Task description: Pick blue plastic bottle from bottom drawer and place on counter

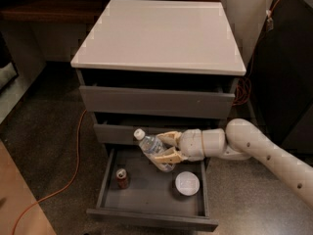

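The blue plastic bottle [152, 150], clear with a white cap, is tilted with its cap up and to the left, lifted above the open bottom drawer [146, 214]. My gripper [164, 147] reaches in from the right and is shut on the bottle's body, one finger behind it and one in front. The white counter [161, 35] tops the grey cabinet, well above the gripper, with nothing on it.
A short red-brown can [122, 178] stands at the drawer's left and a white round bowl [187, 183] at its right. The two upper drawers [156, 102] are slightly pulled out above the gripper. An orange cable [73, 165] runs over the floor on the left.
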Controlling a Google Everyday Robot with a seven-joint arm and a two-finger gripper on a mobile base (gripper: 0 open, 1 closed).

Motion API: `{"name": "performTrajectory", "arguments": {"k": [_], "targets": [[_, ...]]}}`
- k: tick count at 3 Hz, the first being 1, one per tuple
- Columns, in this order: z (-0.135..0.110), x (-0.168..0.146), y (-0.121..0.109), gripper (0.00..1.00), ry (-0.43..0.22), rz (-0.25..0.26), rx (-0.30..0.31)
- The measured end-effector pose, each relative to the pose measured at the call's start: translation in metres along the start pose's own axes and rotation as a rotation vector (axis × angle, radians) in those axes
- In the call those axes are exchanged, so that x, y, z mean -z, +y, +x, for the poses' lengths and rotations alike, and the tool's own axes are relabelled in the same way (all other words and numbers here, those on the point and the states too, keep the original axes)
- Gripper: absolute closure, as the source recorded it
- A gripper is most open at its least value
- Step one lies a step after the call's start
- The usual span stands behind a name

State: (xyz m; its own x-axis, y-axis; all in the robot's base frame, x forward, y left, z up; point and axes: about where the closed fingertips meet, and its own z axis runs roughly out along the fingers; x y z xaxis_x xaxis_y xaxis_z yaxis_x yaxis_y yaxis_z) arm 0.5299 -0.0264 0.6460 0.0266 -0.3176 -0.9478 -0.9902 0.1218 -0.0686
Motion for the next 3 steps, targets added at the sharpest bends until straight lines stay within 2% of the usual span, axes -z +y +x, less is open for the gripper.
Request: {"name": "performTrajectory", "arguments": {"k": [1,2,3], "targets": [[-0.059,0.023,0.000,1.00,-0.075,-0.039,0.044],[-0.107,0.040,0.004,1.00,-0.131,-0.073,0.079],[-0.135,0.051,0.006,1.00,-0.156,-0.079,0.103]]}}
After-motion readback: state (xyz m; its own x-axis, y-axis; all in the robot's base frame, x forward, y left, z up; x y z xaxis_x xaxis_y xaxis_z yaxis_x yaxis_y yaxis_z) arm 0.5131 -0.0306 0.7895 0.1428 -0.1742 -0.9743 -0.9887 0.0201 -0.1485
